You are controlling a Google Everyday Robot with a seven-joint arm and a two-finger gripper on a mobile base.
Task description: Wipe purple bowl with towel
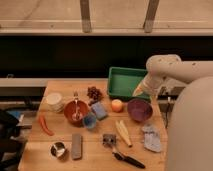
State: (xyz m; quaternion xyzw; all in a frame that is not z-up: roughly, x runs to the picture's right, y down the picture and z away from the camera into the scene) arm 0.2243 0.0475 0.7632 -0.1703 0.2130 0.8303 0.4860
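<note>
**benchwatcher:** Anyone standing closer able to read anything on that table (92,150)? Labels, brand names, numbers, whatever.

**lab_lurker:** Right next to it and nope, nothing readable anywhere. No lettering, no stickers, no digits I can make out on any of the stuff laid out there. Checked the robot too. The gripper (137,91) hangs over the right front edge of the green tray (120,80), fingers spread, and I can't see a logo or marking on it or on the pale arm behind it either.
</note>
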